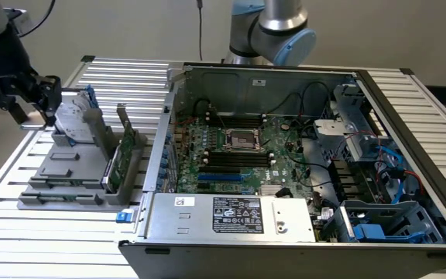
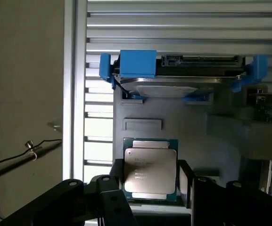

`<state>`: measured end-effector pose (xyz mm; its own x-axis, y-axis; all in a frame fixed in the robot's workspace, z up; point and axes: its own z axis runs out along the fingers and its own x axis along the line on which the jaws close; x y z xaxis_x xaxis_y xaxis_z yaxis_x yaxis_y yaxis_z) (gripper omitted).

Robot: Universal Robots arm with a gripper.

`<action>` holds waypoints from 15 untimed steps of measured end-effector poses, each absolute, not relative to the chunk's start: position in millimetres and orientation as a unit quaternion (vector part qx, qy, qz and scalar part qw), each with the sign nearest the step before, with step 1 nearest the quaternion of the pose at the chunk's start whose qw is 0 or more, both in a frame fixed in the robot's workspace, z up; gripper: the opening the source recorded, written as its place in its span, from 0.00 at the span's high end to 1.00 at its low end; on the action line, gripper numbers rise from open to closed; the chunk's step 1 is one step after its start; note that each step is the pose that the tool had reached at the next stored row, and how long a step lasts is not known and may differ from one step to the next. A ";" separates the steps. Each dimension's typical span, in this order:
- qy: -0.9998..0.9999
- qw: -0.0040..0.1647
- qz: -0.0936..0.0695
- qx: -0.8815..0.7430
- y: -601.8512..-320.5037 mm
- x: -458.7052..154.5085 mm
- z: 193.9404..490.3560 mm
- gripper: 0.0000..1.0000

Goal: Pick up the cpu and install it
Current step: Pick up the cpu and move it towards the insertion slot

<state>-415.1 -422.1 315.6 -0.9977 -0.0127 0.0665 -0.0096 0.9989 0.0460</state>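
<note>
Pale metal slats form the tabletop (image 1: pixel 21 232), which carries a grey parts holder (image 1: pixel 60 174) and an open computer case (image 1: pixel 409 116).

The cpu (image 2: pixel 150 162) sits between the two black fingers (image 2: pixel 118 172) of the hand (image 2: pixel 152 170). It lies flat with its silvery lid facing the wrist camera and a thin green edge showing around it. The hand is closed on it: a finger presses against each of two opposite sides. That side grip likely keeps the chip level and leaves its underside untouched. In the exterior view the hand (image 1: pixel 33 119) hangs over the far end of the holder, at the exterior view's left.

Just beyond the cpu is the holder's grey face (image 2: pixel 197 113), and past that the hard drive (image 2: pixel 173 87) stands on edge in its blue brackets (image 2: pixel 136 63). A green card (image 1: pixel 122 157) also stands upright in a slot, so each part is easy to reach from above.

The socket (image 1: pixel 243 139) in the middle of the motherboard (image 1: pixel 231 168) lies well apart from the cpu, so by my reckoning the pick is made and the install is not yet done.
</note>
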 end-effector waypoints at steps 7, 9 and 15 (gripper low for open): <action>-0.999 0.039 -0.023 0.005 -423.9 -383.9 347.5 0.45; -0.999 0.041 -0.024 0.005 -424.0 -374.9 356.4 0.45; -0.999 0.046 -0.025 0.005 -424.1 -347.5 383.7 0.45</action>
<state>-347.5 -424.1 383.7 -0.9957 -0.0131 0.0915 -0.0085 0.9987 0.0504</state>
